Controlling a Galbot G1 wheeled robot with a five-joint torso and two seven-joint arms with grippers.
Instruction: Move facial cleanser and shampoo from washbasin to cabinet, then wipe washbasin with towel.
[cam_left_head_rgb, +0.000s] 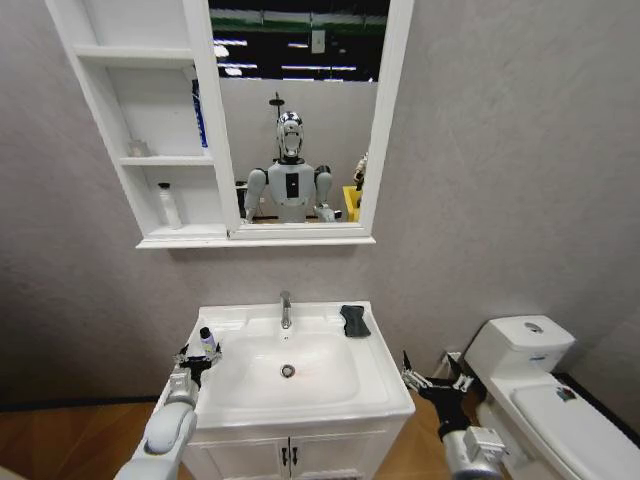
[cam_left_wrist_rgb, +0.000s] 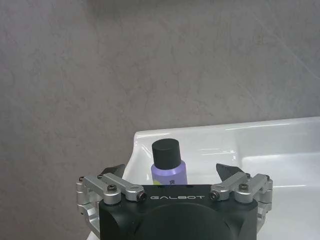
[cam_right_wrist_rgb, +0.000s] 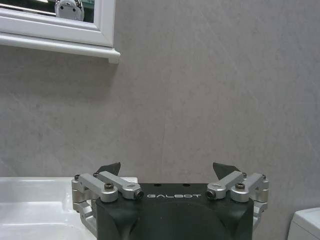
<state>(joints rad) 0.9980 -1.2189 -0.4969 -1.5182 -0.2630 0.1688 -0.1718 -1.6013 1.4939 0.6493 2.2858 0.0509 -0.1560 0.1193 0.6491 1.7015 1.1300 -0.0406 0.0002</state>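
Note:
A small lilac bottle (cam_left_head_rgb: 207, 339) with a black cap (cam_left_wrist_rgb: 166, 152) stands on the left rim of the white washbasin (cam_left_head_rgb: 330, 390); I cannot tell whether it is the facial cleanser or the shampoo. My left gripper (cam_left_head_rgb: 194, 360) is open, and the lilac bottle (cam_left_wrist_rgb: 170, 172) sits between its fingers without visible contact. A white bottle (cam_left_head_rgb: 168, 205) stands in the lowest compartment of the cabinet (cam_left_head_rgb: 150, 160). The dark towel (cam_left_head_rgb: 354, 320) lies on the basin's back right corner. My right gripper (cam_left_head_rgb: 432, 384) hangs open and empty to the right of the basin, facing the grey wall (cam_right_wrist_rgb: 200, 100).
The chrome tap (cam_left_head_rgb: 285, 309) rises behind the bowl and the drain (cam_left_head_rgb: 288, 371). A white toilet (cam_left_head_rgb: 535, 395) stands close by on the right. The mirror (cam_left_head_rgb: 295, 110) adjoins the cabinet. A small pale object (cam_left_head_rgb: 139, 148) sits on the middle shelf.

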